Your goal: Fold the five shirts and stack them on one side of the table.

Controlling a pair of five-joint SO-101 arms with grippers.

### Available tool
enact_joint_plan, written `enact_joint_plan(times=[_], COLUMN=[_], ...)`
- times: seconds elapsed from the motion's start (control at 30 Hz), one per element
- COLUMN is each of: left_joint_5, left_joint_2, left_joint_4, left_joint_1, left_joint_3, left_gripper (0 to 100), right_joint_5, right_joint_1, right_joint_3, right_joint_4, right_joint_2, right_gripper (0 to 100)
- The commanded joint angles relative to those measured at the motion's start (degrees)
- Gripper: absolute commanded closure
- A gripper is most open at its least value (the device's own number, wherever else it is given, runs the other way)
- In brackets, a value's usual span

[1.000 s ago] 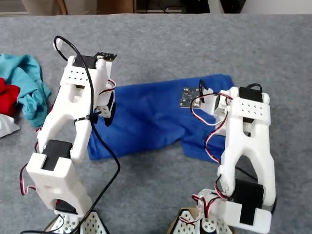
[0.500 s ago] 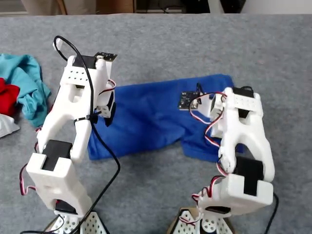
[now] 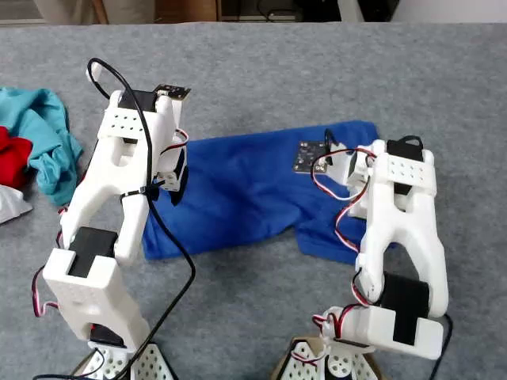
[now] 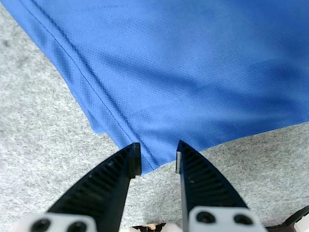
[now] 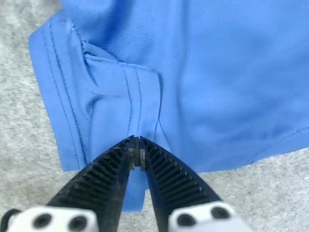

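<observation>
**A:** What has just changed?

**B:** My right arm leaned in toward the middle of the table [image 3: 317,71], then swung back out to almost where it stood a second ago. My left arm hasn't budged. The blue shirt [image 3: 245,190] lies as it did, spread flat across the middle.

**A:** And your end effectors?

**B:** My right end effector [image 5: 136,152] is closed, its tips shut on nothing just above a creased bit of the shirt near a stitched hem. My left end effector [image 4: 154,159] is narrowly parted over the shirt's near corner, holding nothing.

**A:** So what does that mean for the task?

**B:** Little gained, I'd judge. That wobble carried no cloth over, so this fold is still to make. The teal shirt [image 3: 40,142] and the red shirt [image 3: 12,150] wait in a heap at the left edge.
</observation>
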Motion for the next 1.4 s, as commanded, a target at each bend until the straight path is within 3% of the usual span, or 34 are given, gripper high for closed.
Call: enact_joint_plan(times=[0.0,0.6,1.1,1.37], left_joint_5=[-0.4,-0.4,-0.5,-0.5], left_joint_2=[-2.6,-2.6,-2.6,-2.5], left_joint_4=[-0.4,-0.4,-0.5,-1.8], left_joint_1=[-0.3,-0.3,-0.3,-0.3], left_joint_3=[-0.4,-0.4,-0.8,-0.3], left_gripper=[86,86,86,86], right_joint_5=[-0.5,-0.5,-0.5,-0.5], right_joint_1=[0.7,0.9,0.9,1.0], right_joint_3=[-2.2,-2.7,0.7,9.9], right_joint_4=[0.5,-2.3,12.2,-1.4], right_joint_2=[-2.0,8.1,-9.1,-11.1], right_gripper=[88.8,99.2,99.3,95.1])
